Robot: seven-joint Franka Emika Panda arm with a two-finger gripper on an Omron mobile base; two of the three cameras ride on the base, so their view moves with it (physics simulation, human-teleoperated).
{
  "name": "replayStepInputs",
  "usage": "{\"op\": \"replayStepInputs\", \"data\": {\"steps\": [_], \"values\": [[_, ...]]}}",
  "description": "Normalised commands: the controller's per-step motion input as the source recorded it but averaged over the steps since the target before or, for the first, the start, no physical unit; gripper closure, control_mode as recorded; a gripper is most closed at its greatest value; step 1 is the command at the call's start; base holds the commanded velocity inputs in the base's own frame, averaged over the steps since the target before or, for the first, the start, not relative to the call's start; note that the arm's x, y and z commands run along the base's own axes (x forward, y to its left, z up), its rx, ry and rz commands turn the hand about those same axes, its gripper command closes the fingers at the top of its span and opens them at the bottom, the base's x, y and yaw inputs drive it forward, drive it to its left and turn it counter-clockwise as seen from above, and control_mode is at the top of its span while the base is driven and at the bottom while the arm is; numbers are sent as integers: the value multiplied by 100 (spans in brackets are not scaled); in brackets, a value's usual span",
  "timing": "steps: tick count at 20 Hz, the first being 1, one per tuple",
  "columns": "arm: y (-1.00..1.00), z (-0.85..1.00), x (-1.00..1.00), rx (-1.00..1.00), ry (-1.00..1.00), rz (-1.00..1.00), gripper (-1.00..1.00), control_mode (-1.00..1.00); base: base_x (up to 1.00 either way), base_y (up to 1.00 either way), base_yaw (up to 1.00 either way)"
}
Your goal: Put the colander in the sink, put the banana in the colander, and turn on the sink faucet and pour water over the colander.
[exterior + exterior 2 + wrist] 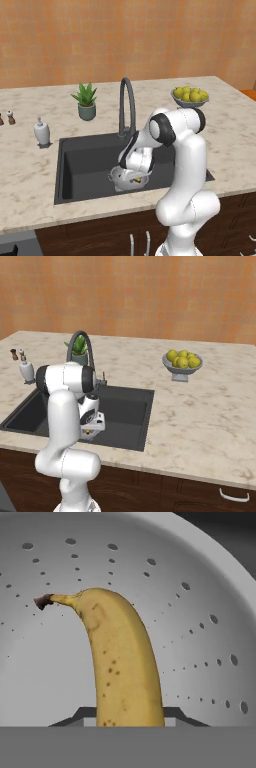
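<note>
Dark two-finger claw [130, 721] clamped on a curved yellow banana [122, 667] with brown freckles and a dark stem tip, held down inside a round silvery-white perforated metal colander [121, 178]. Colander seated in the large rectangular dark grey sink [85, 165], below the tall dark grey gooseneck faucet [127, 105]. Beyond, on the marbled counter [30, 165]: footed grey bowl of yellow-green fruit [190, 96], potted plant [86, 101], white soap dispenser [42, 132].

A pale marbled bench [30, 170] runs beneath an orange textured wall [125, 35]. Below the bench, dark wood cabinet fronts [200, 496] carry silver handles.
</note>
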Motion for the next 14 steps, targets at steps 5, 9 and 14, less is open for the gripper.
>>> {"op": "replayStepInputs", "data": {"steps": [5,9,14], "values": [[4,0,0,0,0,0,100,-100,0,0,0],[4,0,-9,0,0,0,-100,-100,0,0,0],[0,0,-7,0,0,0,-100,-100,0,0,0]]}}
